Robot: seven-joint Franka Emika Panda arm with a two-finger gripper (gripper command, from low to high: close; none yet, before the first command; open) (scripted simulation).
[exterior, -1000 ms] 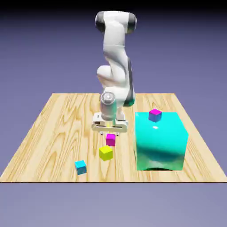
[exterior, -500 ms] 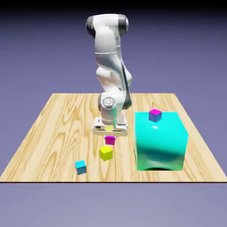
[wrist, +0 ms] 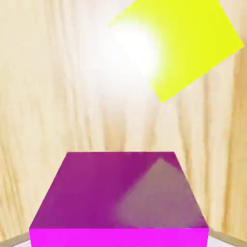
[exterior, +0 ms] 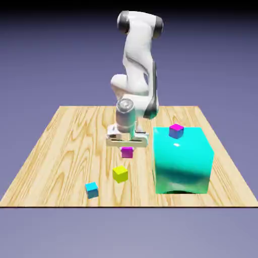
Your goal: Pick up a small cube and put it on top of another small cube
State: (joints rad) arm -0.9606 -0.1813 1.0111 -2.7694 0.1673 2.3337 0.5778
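In the exterior view, the white two-finger claw (exterior: 127, 147) has its fingers closed on the small magenta cube (exterior: 127, 152), gripped just below the hand! The small yellow cube (exterior: 120, 174) sits below the claw on the pale wooden table (exterior: 55, 156). Over to the hand view: the magenta cube looms large between the fingertips, the yellow one lying beyond it.

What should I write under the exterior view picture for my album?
Robot gripper holding a magenta cube near a yellow cube.
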